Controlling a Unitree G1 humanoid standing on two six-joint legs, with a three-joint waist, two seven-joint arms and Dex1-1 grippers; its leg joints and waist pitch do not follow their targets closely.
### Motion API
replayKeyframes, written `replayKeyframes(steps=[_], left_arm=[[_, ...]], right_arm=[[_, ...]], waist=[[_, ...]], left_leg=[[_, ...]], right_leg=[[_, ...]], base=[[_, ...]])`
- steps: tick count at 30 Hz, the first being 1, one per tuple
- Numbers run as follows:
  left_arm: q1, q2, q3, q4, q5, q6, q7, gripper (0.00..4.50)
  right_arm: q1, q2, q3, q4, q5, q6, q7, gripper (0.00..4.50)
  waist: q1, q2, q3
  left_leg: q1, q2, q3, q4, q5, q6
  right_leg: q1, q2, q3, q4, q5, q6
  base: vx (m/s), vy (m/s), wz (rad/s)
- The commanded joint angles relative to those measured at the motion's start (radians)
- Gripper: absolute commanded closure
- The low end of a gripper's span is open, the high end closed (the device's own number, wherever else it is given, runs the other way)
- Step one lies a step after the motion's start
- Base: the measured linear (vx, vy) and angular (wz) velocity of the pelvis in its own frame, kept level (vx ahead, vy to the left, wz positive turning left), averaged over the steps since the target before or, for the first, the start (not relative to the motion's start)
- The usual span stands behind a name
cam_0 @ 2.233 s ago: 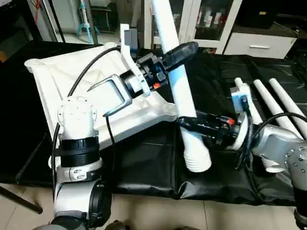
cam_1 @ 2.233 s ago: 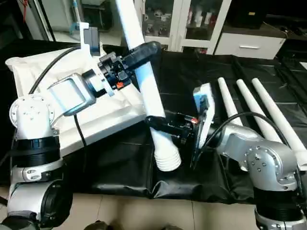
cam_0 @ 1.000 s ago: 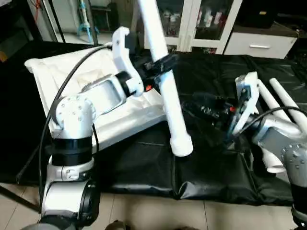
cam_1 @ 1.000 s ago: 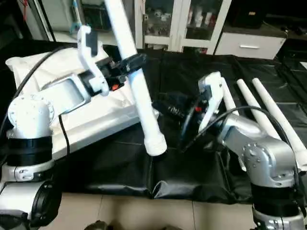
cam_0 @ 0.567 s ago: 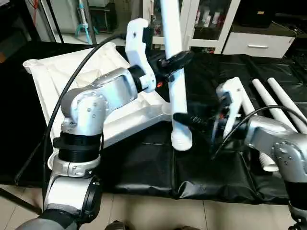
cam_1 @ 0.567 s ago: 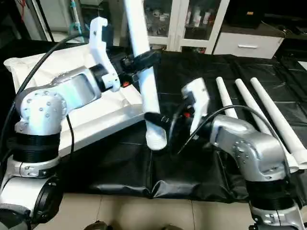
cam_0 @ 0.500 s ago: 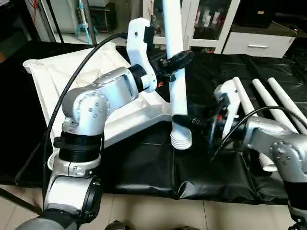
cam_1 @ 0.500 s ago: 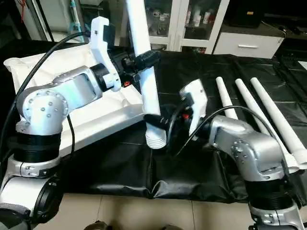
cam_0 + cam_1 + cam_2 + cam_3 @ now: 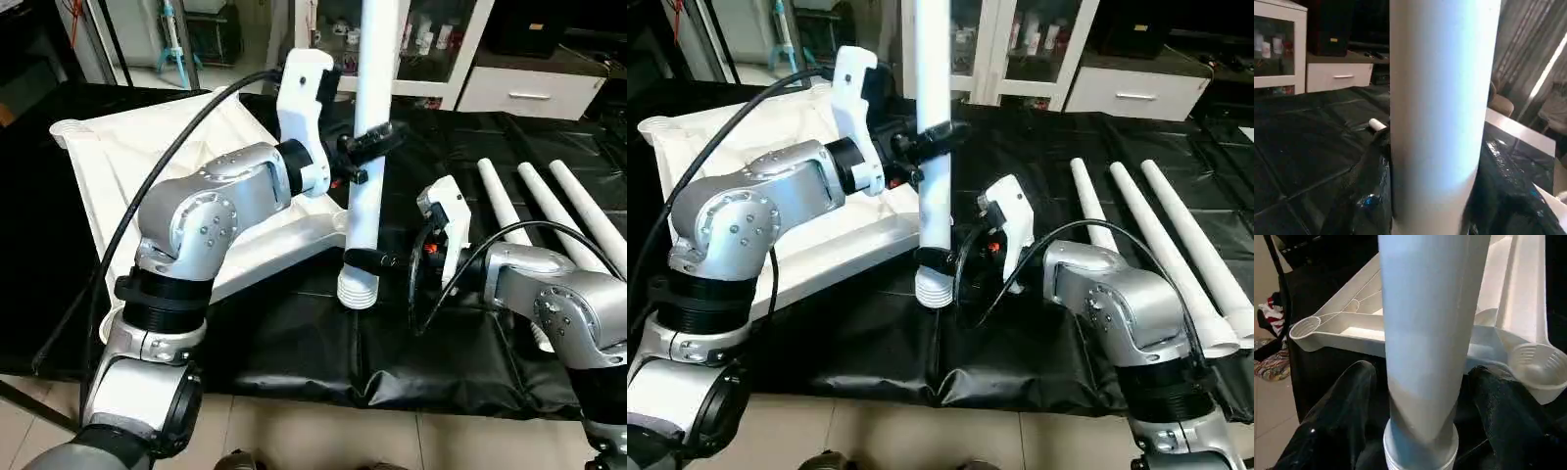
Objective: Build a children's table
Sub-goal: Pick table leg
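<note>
The white tabletop (image 9: 137,166) lies upside down on the black-covered surface, ribbed underside up, with round corner sockets (image 9: 1540,363). One long white leg (image 9: 370,69) stands nearly upright just off the tabletop's near right corner, its ridged end (image 9: 358,291) down and a little above the black cover. My left gripper (image 9: 370,142) is shut on this leg at mid-height. My right gripper (image 9: 936,258) is open, with a black finger (image 9: 1339,421) on each side of the leg just above the ridged end. Three more legs (image 9: 549,201) lie side by side at the right.
A white glass-door cabinet (image 9: 431,49) and a drawer unit (image 9: 529,93) stand behind the work surface. A black cable (image 9: 167,157) loops over the tabletop from my left arm. Tiled floor (image 9: 313,436) runs along the near edge.
The left arm has swung the leg from a slant to nearly upright. The right gripper has moved down a little and now straddles the leg's lower end.
</note>
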Motion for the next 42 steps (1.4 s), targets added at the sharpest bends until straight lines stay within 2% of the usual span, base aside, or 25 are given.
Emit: replayKeyframes(steps=[1,6,8,9,11,13,17,24,34,36,38,42], left_arm=[[-0.013,0.005,-0.013,-0.034,0.011,-0.018,-0.021,2.77],[-0.014,-0.006,-0.019,-0.045,0.014,-0.013,-0.036,2.77],[-0.015,-0.01,-0.021,-0.049,0.013,-0.011,-0.038,2.77],[-0.015,-0.013,-0.023,-0.051,0.014,-0.01,-0.039,2.77],[-0.014,-0.012,-0.03,-0.056,0.016,-0.009,-0.047,2.77],[-0.011,-0.01,-0.039,-0.062,0.02,-0.006,-0.059,2.77],[-0.004,-0.012,-0.05,-0.077,0.023,0.0,-0.074,2.77],[0.0,-0.008,-0.064,-0.09,0.027,0.006,-0.097,2.77],[-0.002,-0.012,-0.048,-0.086,0.048,0.007,-0.074,2.77],[-0.003,-0.019,-0.02,-0.071,0.039,0.012,-0.058,2.07],[-0.001,-0.02,0.015,-0.069,0.008,0.028,-0.06,2.07],[0.01,-0.016,0.043,-0.079,-0.018,0.043,-0.061,1.62]], right_arm=[[-0.016,-0.006,0.005,0.001,-0.011,-0.011,0.014,1.17],[-0.013,-0.009,0.02,0.003,-0.016,-0.007,0.032,1.17],[-0.011,-0.009,0.022,0.003,-0.017,-0.005,0.037,1.17],[-0.01,-0.01,0.025,0.003,-0.019,-0.005,0.04,1.44],[-0.007,-0.014,0.031,0.002,-0.024,-0.007,0.045,1.51],[-0.006,-0.015,0.032,0.003,-0.027,-0.009,0.048,1.81],[-0.003,-0.014,0.032,0.005,-0.033,-0.012,0.052,1.99],[-0.001,-0.012,0.033,0.004,-0.038,-0.014,0.052,2.6],[0.004,0.008,0.027,0.011,-0.057,-0.028,0.04,2.65],[0.004,0.013,0.018,0.016,-0.063,-0.037,0.033,2.65],[0.004,0.022,0.003,0.023,-0.068,-0.05,0.017,2.65],[0.004,0.032,-0.022,0.029,-0.067,-0.058,-0.004,2.66]], waist=[[-0.004,-0.019,-0.075],[-0.004,-0.022,-0.075],[-0.003,-0.021,-0.075],[-0.003,-0.02,-0.075],[-0.003,-0.02,-0.075],[-0.003,-0.019,-0.076],[-0.002,-0.018,-0.076],[-0.003,-0.017,-0.075],[-0.002,-0.018,-0.077],[-0.003,-0.016,-0.076],[-0.003,-0.017,-0.076],[-0.004,-0.017,-0.075]], left_leg=[[0.009,0.037,-0.006,-0.064,-0.005,0.022],[0.009,0.038,-0.005,-0.064,-0.006,0.025],[0.009,0.039,-0.006,-0.064,-0.004,0.024],[0.009,0.039,-0.006,-0.064,-0.002,0.025],[0.009,0.039,-0.006,-0.064,-0.001,0.026],[0.009,0.039,-0.006,-0.064,-0.001,0.026],[0.01,0.039,-0.006,-0.063,-0.002,0.025],[0.009,0.038,-0.006,-0.063,-0.006,0.026],[0.009,0.039,-0.006,-0.062,-0.001,0.028],[0.009,0.038,-0.006,-0.062,-0.005,0.025],[0.01,0.038,-0.006,-0.062,-0.011,0.022],[0.01,0.036,-0.006,-0.063,-0.022,0.015]], right_leg=[[0.061,-0.061,0.031,-0.053,-0.079,-0.223],[0.061,-0.061,0.031,-0.053,-0.078,-0.224],[0.061,-0.062,0.031,-0.052,-0.076,-0.227],[0.061,-0.062,0.031,-0.052,-0.071,-0.229],[0.061,-0.061,0.031,-0.052,-0.065,-0.231],[0.061,-0.061,0.031,-0.052,-0.065,-0.229],[0.061,-0.061,0.031,-0.051,-0.058,-0.234],[0.062,-0.061,0.032,-0.051,-0.063,-0.234],[0.062,-0.061,0.031,-0.049,-0.051,-0.239],[0.062,-0.061,0.031,-0.05,-0.054,-0.24],[0.062,-0.061,0.032,-0.05,-0.062,-0.241],[0.062,-0.059,0.031,-0.052,-0.079,-0.238]], base=[[0.0,0.0,0.0],[0.0,0.0,0.0],[0.0,0.0,0.0],[0.0,0.0,0.0],[0.0,0.0,0.0],[0.0,0.0,0.0],[0.0,0.0,0.0],[0.0,0.0,0.0],[0.0,0.0,0.0],[0.0,0.0,0.0],[0.0,0.0,0.0],[0.0,0.0,0.0]])
